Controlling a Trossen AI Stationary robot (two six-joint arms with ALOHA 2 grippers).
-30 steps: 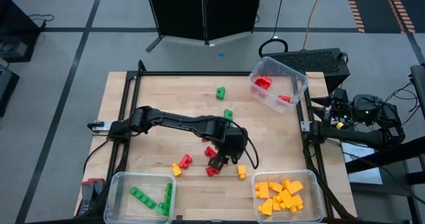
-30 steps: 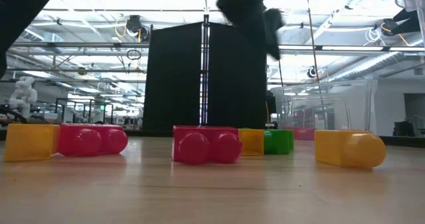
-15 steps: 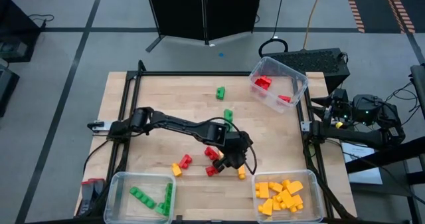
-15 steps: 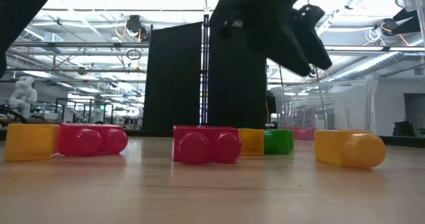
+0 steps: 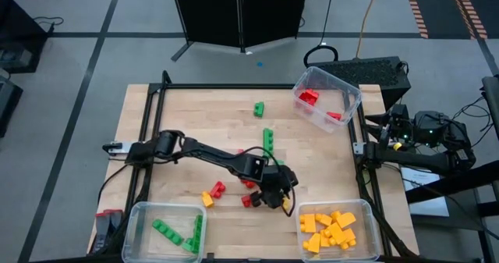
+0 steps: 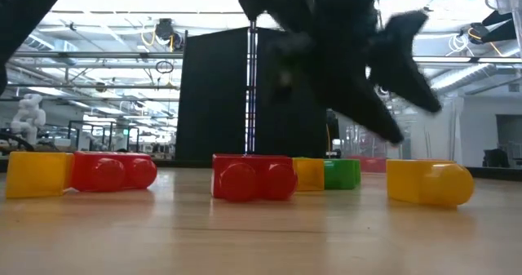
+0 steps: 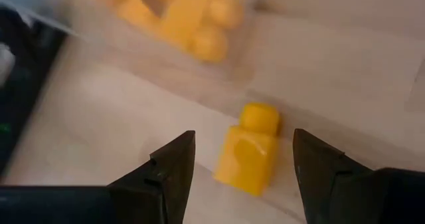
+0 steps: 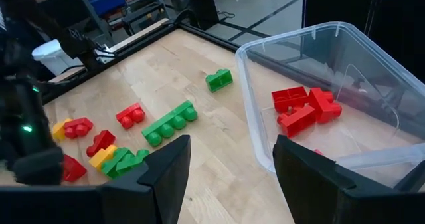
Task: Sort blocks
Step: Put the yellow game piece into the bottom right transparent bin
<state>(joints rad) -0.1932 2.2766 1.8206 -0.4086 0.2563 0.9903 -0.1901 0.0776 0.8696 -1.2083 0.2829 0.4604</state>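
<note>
I see my left claw (image 7: 242,167) has moved lower and now stands open, empty, above the small yellow studded plastic brick (image 7: 249,149) lying on the wooden desk (image 5: 195,115), ready for grasping.

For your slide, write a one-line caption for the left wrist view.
Open left gripper poised above a loose yellow block, just short of the bin of yellow blocks.
</note>
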